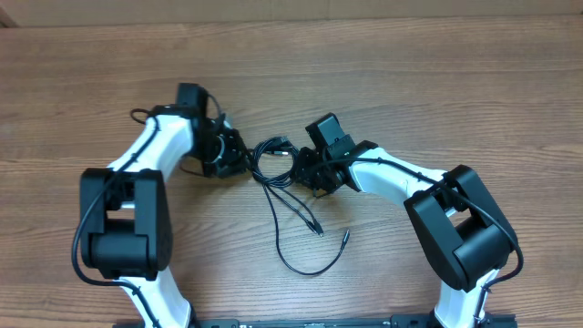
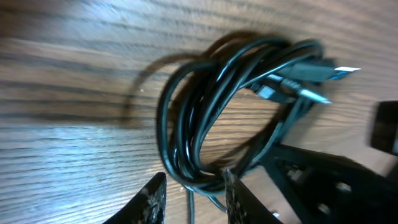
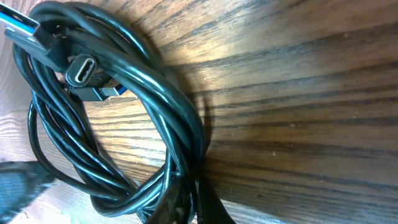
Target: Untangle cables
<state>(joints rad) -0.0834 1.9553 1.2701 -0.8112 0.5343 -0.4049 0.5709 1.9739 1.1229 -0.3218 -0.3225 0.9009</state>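
Observation:
The cables (image 1: pixel 271 162) are a small black coil between my two grippers, with loose ends (image 1: pixel 316 228) trailing toward the front. In the left wrist view the coil (image 2: pixel 214 106) lies just ahead of my left gripper (image 2: pixel 194 178), which is open. One strand (image 2: pixel 191 208) runs loosely between its fingers (image 2: pixel 152 200), and silver-tipped plugs (image 2: pixel 323 73) stick out at the coil's far side. My right gripper (image 3: pixel 189 186) is shut against the coil (image 3: pixel 155 87). An oval-mouthed plug (image 3: pixel 84 70) rests at the coil's top right.
The wooden table (image 1: pixel 437 82) stretches bare behind and to both sides. A long loop of cable (image 1: pixel 305 269) lies toward the front centre. The right arm's dark gripper body (image 2: pixel 336 180) sits close to the right of the coil.

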